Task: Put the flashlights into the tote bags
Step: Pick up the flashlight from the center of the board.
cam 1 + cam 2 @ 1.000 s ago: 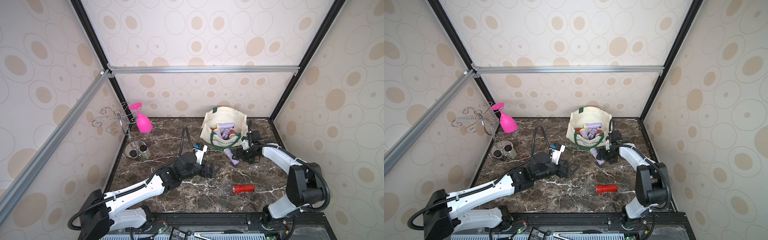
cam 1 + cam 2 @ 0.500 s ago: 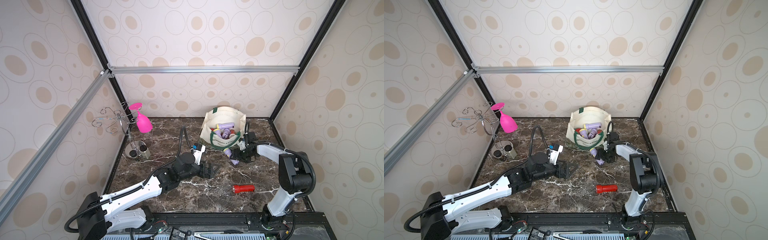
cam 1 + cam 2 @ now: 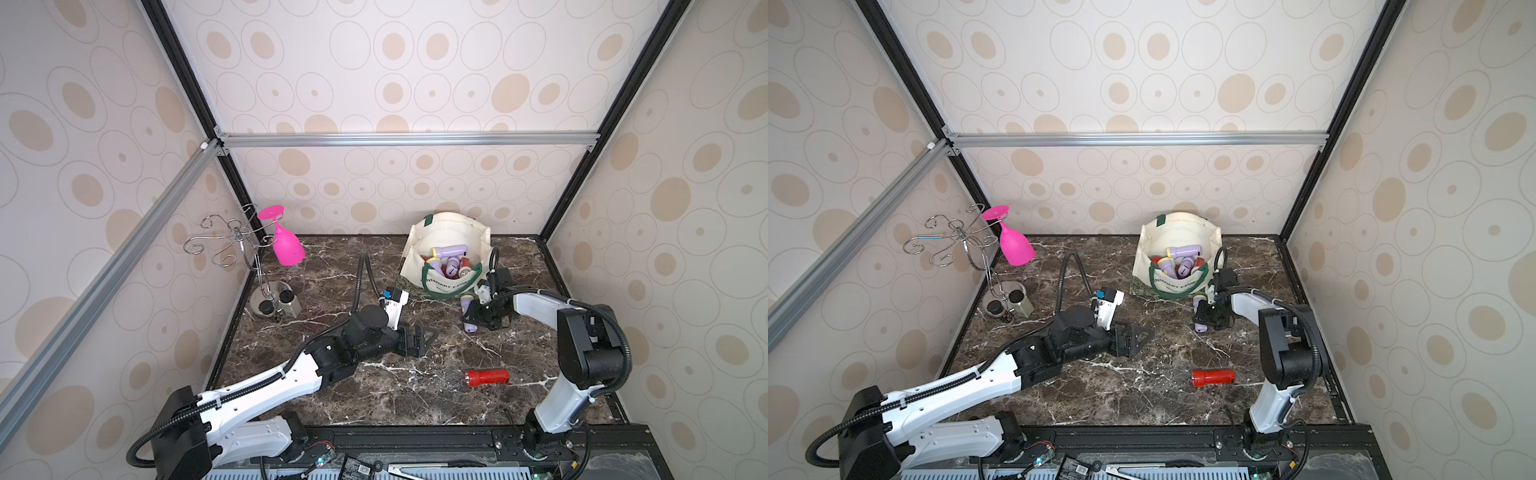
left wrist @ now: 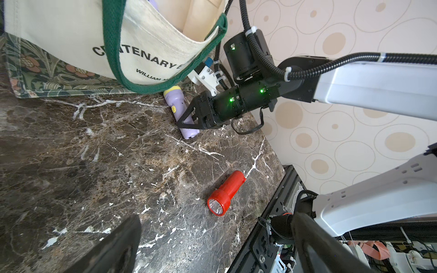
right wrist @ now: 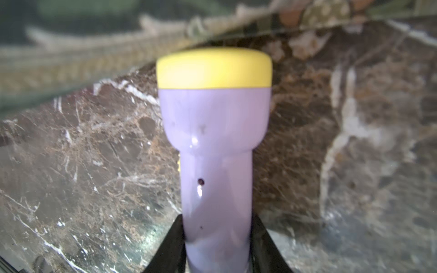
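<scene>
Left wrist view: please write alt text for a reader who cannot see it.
The right gripper is shut on a lilac flashlight lying on the dark marble table, beside the cream tote bag with green handles. A red flashlight lies alone, apart from both.

left wrist view: tote bag [image 4: 59, 35] is cut by the frame edge; its green handle [image 4: 113, 47] covers some letters, so we read the lettering only in part | right wrist view: tail of lilac flashlight [image 5: 215, 132] leaves the frame; patterned band [image 5: 71, 59] is blurred | in a top view: flashlights [image 3: 451, 262] in the bag overlap, we cannot count them
</scene>
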You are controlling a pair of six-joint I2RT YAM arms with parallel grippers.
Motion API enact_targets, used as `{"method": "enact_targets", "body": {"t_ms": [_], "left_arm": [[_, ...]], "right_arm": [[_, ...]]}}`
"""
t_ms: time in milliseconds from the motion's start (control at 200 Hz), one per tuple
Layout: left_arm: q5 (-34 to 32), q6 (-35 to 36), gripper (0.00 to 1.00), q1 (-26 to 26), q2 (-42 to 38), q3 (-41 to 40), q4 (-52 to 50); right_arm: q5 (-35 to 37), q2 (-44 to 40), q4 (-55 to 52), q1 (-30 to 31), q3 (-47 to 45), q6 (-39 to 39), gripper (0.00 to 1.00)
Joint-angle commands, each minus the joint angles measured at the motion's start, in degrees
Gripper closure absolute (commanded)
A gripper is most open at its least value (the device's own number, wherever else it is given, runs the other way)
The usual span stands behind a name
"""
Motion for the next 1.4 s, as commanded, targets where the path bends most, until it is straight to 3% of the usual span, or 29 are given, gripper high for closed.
{"method": "enact_targets", "body": {"t_ms": [0, 255, 435, 705, 950, 1075, 1391], "left_arm": [[-0.13, -0.72, 0.00, 0.70, -0.70, -0.20, 0.57], [0.38, -0.70, 0.00, 0.89, -0.35, -0.60, 1.71], [1.09, -0.63, 0.00, 1.12, -0.09, -0.96, 2.51], [1.45, -0.46, 0.00, 1.05, -0.94, -1.43, 2.59], [1.00, -0.99, 0.00, 1.09, -2.72, -2.93, 2.50], [1.01, -0.72, 0.00, 1.06, -2.75, -3.07, 2.48], [1.07, 0.51, 0.00, 1.05, -1.18, -0.82, 2.50]], "right_arm": [[3.82, -2.42, -3.07, 1.12, -3.18, 1.79, 0.75], [9.86, -10.84, -5.11, 4.82, -8.98, 6.06, 0.80], [12.91, -11.76, -5.61, 5.17, -10.22, 7.29, 0.78], [14.50, -9.37, -5.59, 5.34, -9.18, 7.44, 0.51], [16.95, -7.73, -6.45, 6.05, -8.47, 7.55, 0.42], [17.54, -7.35, -6.68, 6.14, -8.50, 7.01, 0.51], [13.86, -11.17, -4.99, 6.22, -10.10, 4.38, 0.91]]}}
